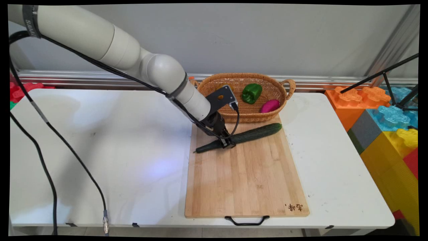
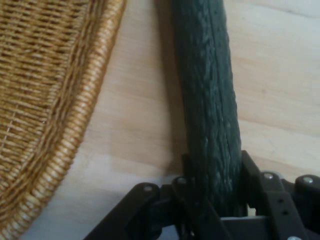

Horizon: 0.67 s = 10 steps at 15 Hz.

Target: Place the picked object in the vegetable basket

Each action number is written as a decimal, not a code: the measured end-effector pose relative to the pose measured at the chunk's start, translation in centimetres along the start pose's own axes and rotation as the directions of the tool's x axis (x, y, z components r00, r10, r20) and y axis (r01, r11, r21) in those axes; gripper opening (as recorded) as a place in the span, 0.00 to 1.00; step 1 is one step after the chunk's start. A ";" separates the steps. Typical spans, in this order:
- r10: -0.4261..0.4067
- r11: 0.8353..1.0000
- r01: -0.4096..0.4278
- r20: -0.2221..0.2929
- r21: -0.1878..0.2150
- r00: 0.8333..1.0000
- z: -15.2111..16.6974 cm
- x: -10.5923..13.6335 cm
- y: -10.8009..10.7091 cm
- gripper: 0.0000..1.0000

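- My fingers (image 2: 248, 170) are closed on the cucumber (image 1: 241, 137) — one on each side of it, as the hand view shows, with the dark skin pressed between them.
- My gripper (image 1: 228, 144) has it toward the thinner, stem end; the longer, thicker part runs out beyond my grip toward the right and slightly away.
- The cucumber is long, slim and very dark green, with a bumpy, ridged skin that shows pale flecks up close; it tapers to a narrow tip at its left end.
- It lies slantwise across the far part of the cutting board (image 1: 245, 180), left tip low and near the board's left edge, right end higher and near the board's far right corner.
- The board is pale bamboo with a black handle at its near edge and dark characters at its near right corner; it lies on the white desk (image 1: 100, 150).
- Just beyond the cucumber stands a woven wicker basket (image 1: 274, 86) — its rim close beside the cucumber in the hand view.
- In the basket lie a green bell pepper (image 1: 251, 92) and a magenta, egg-shaped thing (image 1: 270, 106).
- To the desk's right stand big coloured toy blocks (image 1: 384, 117).
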<state>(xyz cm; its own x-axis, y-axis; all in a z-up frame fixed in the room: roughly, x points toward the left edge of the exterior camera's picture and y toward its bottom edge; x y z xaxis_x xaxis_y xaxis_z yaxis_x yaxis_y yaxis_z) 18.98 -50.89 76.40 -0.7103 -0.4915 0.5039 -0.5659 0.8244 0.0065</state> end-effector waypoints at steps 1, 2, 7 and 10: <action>-0.003 1.000 0.003 -0.003 -0.006 1.000 -0.4 0.2 0.2 0.00; -0.004 1.000 0.004 -0.006 -0.009 1.000 -0.7 0.4 0.3 0.00; -0.014 0.999 0.013 -0.033 -0.035 0.999 -3.9 2.4 1.8 0.00; -0.014 0.999 0.011 -0.063 -0.051 0.998 -6.1 4.4 2.8 0.00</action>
<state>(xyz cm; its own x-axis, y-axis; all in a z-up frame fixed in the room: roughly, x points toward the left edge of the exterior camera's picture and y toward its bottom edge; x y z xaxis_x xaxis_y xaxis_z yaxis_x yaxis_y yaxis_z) 16.81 -49.03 83.88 -0.6743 -0.4844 0.5574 -0.5513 0.8324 0.0564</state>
